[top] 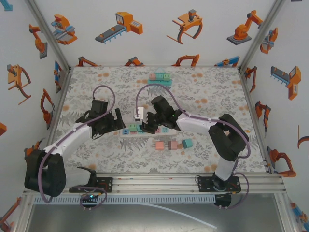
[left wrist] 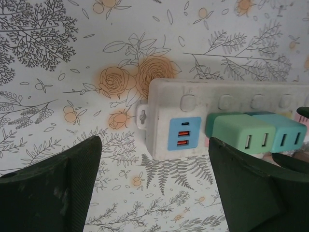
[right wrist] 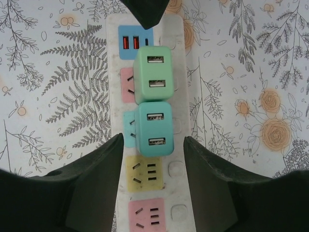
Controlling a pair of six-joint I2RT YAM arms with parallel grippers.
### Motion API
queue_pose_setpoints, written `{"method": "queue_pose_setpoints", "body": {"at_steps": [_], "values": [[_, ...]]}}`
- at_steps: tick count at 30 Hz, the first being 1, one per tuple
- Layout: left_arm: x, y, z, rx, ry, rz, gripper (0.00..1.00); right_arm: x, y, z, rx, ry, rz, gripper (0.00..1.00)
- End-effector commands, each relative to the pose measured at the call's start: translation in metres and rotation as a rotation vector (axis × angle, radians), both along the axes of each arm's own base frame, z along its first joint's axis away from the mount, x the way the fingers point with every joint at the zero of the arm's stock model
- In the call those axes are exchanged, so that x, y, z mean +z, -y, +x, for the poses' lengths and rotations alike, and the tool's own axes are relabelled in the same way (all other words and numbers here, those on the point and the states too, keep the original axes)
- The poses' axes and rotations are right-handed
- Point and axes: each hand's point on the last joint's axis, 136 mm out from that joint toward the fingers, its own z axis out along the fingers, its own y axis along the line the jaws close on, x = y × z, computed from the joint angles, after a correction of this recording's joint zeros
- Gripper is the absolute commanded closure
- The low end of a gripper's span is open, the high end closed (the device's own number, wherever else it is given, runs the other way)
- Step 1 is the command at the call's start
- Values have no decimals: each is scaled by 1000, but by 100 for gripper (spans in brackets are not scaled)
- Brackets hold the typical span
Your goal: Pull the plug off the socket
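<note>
The right gripper [right wrist: 153,142] is hovering spread across the long white power strip [right wrist: 166,191] on the tabletop, pinching nothing. The square teal plug [right wrist: 152,128] is sticking up at its fingertips, nearest this arm. The left gripper [left wrist: 152,154] is hovering spread at the strip's end.

You lose the strip [left wrist: 227,99] and the teal plug [left wrist: 288,137] past the right edge of the left wrist view. The right wrist view cuts the strip at the bottom. From the top, the right gripper [top: 148,126] covers part of it.
</note>
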Motion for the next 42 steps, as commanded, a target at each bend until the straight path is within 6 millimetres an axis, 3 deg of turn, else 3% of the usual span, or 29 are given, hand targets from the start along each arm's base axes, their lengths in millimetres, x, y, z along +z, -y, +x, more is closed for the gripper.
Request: {"method": "queue_pose_setpoints", "body": {"at_steps": [1, 10, 23, 34, 42], "values": [[2, 2, 7, 24, -9, -18, 19, 8, -8, 4, 26, 23, 37, 51], [-20, 1, 5, 6, -68, 35, 28, 4, -9, 2, 38, 8, 32, 56], [-42, 3, -4, -42, -142, 106, 29, 11, -13, -1, 67, 4, 65, 67], [-58, -3, -16, -50, -193, 213, 29, 34, -22, 3, 70, -11, 105, 75], [-56, -8, -15, -18, -191, 243, 29, 60, -19, 10, 42, -44, 225, 83]]}}
